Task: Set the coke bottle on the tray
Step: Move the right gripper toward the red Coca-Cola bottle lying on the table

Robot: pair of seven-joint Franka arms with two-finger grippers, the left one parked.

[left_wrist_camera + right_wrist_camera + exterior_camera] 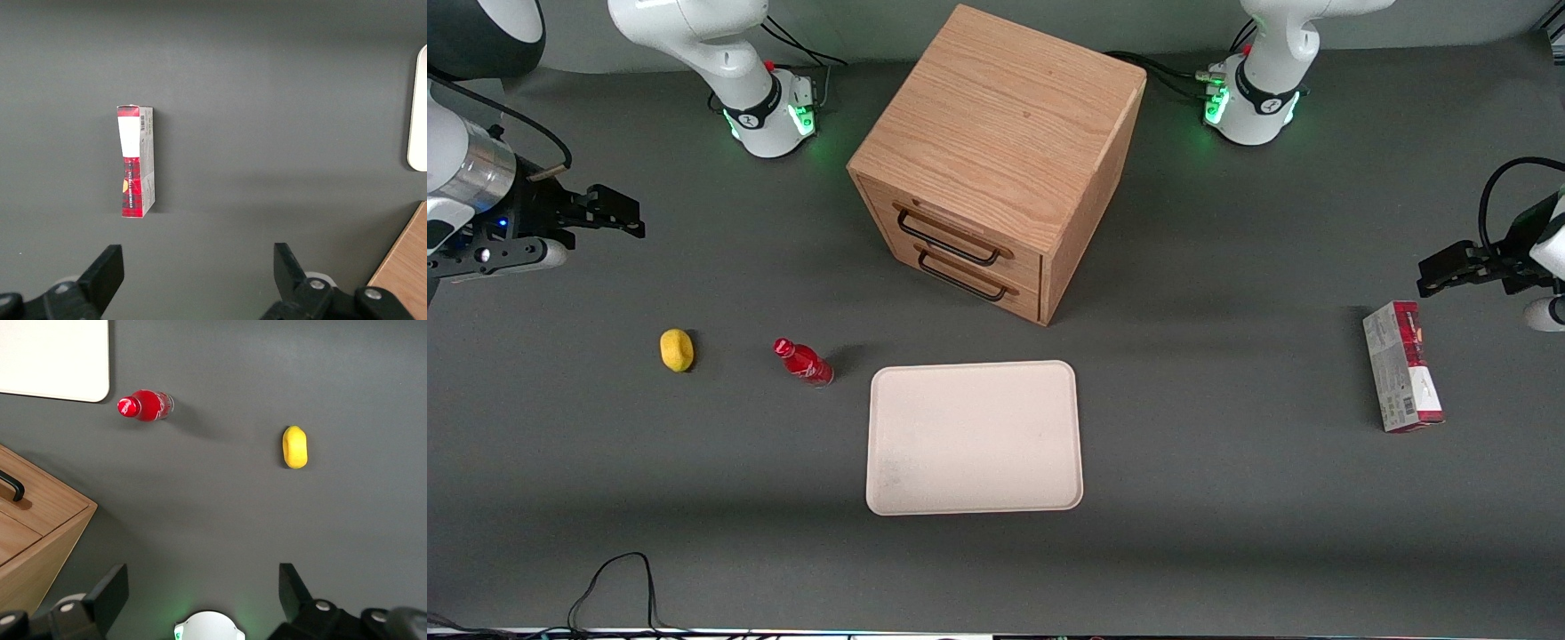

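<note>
Gripper (200, 590) open, above coke bottle (145, 405)

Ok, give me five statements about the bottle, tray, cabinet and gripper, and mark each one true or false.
1. The coke bottle stands upright on the table, off the tray. True.
2. The tray already carries a lemon. False: the tray is bare; the lemon lies on the table, farther toward the working arm's end than the bottle.
3. The gripper is shut on the bottle. False: its fingers are open, holding nothing, well apart from the bottle.
4. Both drawers of the wooden cabinet are shut. True.
5. The red-and-grey carton lies beside the bottle. False: it lies toward the parked arm's end of the table.
</note>
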